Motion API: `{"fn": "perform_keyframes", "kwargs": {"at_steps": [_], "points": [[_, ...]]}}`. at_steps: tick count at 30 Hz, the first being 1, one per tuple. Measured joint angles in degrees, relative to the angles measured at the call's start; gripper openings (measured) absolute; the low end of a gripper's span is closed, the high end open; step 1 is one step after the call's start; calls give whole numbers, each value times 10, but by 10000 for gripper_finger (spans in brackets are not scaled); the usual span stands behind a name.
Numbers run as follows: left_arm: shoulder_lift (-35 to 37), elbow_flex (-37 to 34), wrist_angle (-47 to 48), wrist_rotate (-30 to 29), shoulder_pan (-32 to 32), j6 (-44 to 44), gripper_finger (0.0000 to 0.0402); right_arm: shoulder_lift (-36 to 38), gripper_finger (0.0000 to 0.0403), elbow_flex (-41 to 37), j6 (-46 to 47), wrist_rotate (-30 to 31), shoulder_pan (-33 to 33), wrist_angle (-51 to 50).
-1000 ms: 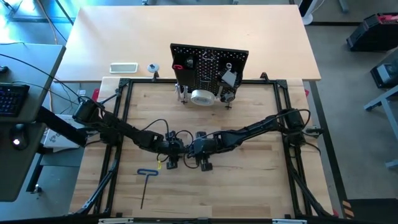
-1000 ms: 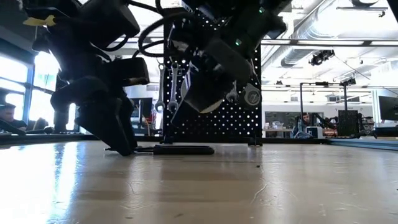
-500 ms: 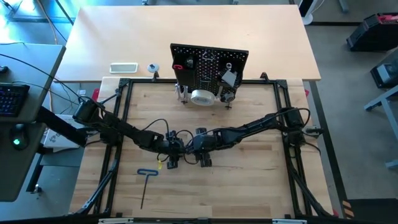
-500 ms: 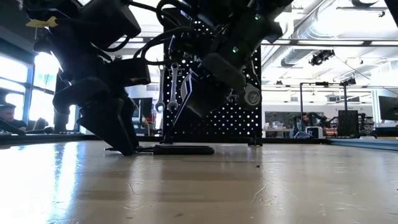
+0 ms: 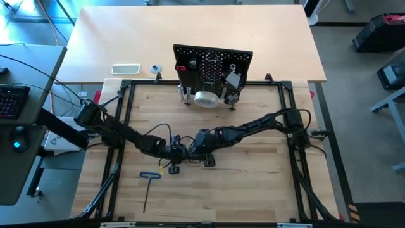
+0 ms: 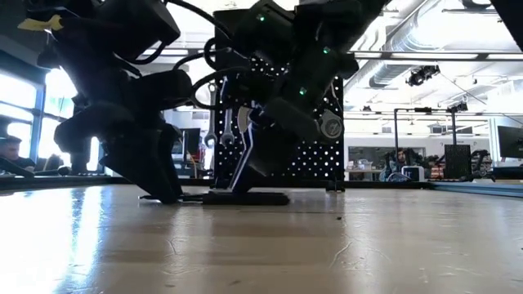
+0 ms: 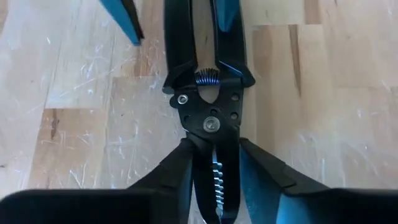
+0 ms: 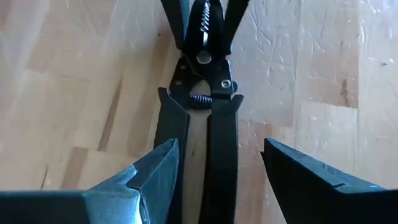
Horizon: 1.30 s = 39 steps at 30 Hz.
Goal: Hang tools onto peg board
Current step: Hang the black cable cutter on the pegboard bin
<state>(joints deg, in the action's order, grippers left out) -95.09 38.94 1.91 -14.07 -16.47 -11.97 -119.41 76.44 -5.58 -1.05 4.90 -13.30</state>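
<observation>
Dark-handled pliers lie flat on the wooden table between my two grippers, with their handles toward the right arm. My left gripper is shut on their serrated nose. My right gripper stands open and low over the table, one finger on each side of the two handles. In the high view both grippers meet near the table's middle, the left and the right. The black peg board stands at the far edge, with wrenches and a tape roll on it. My left gripper pinches the pliers' serrated nose between its two fingers. The fingers slant down from the table's left and run along the tool from its nose end. The pliers lie flat on the table.
A blue T-handle hex key lies near the front left of the table. A white slab and a small round item sit on the lighter table behind, left of the peg board. The black table frame rims the work area.
My right gripper has come down and toward the table's back, from above the pliers to around their handles. The pliers have stayed flat on the table, and my left gripper has kept its place at their nose.
</observation>
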Motion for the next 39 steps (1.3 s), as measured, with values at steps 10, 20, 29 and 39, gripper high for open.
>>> {"fn": "perform_keyframes", "kwargs": {"at_steps": [10,20,29,39], "points": [[0,3,8,-70,-30,26,54,-12,232,0,7,-61,-5,22],[-1,32,35,-88,-39,66,5,-9,232,0,31,-89,-9,19],[1,32,64,-77,-39,46,7,43,232,-1,42,-32,16,-60],[68,32,89,-85,-42,42,7,62,231,-1,46,8,61,-101]]}}
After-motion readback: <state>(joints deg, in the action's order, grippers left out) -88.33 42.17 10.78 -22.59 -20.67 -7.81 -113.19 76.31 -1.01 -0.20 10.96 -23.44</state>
